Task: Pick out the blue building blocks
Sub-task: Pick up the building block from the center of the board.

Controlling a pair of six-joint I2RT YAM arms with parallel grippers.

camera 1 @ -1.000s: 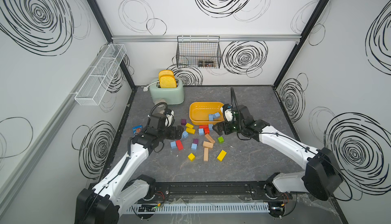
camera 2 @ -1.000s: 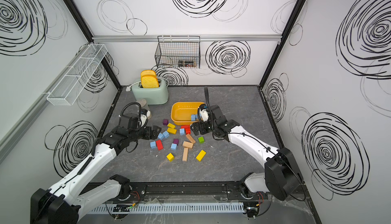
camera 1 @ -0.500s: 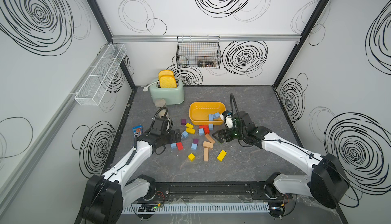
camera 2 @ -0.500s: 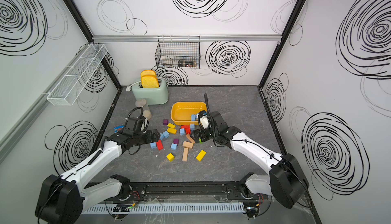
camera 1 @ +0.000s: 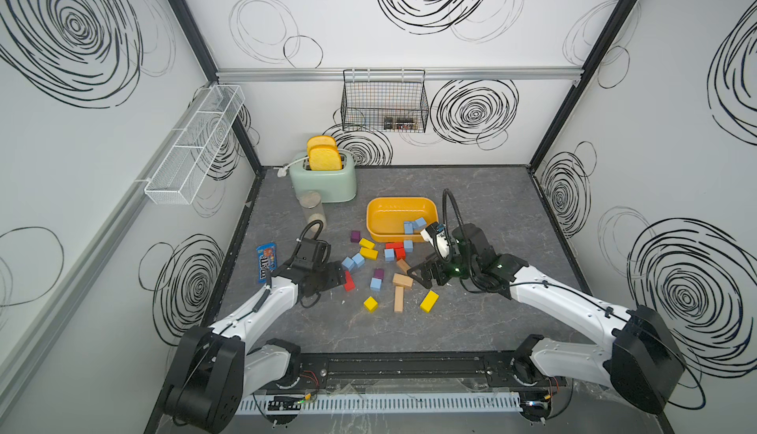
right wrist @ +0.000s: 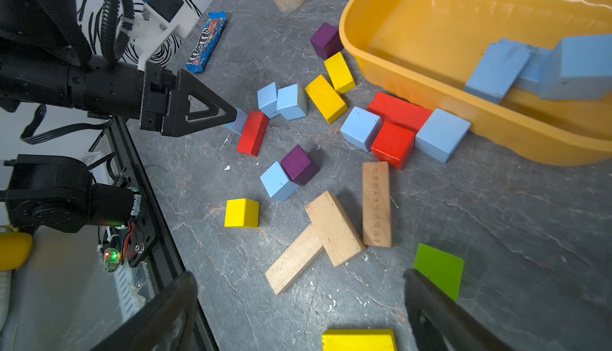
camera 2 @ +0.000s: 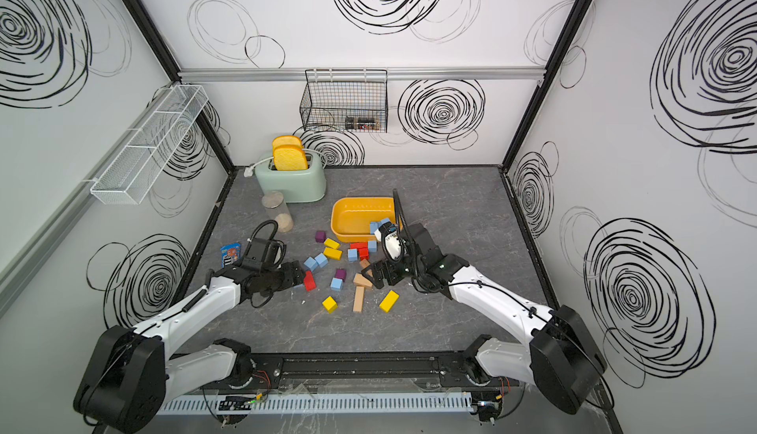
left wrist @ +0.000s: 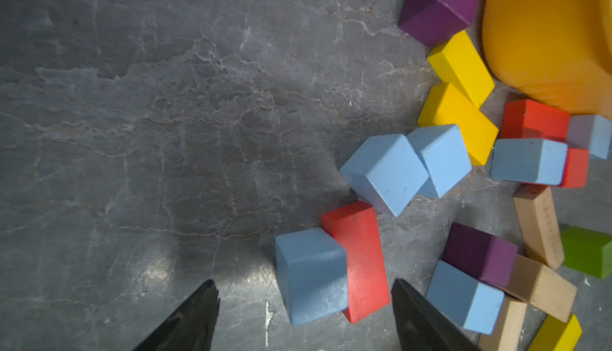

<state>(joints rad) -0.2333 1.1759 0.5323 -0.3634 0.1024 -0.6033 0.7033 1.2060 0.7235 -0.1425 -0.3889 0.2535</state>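
Pale-blue wooden cube, flush against a red brick, sits between the tips of the left claw, whose jaws stand apart and grip nothing; closing now would likely pinch the brick too. Other blue building blocks lie scattered on the counter, a few already in the yellow tub. The right claw, wide and empty, hovers over plain wood bricks, farther from that cube.
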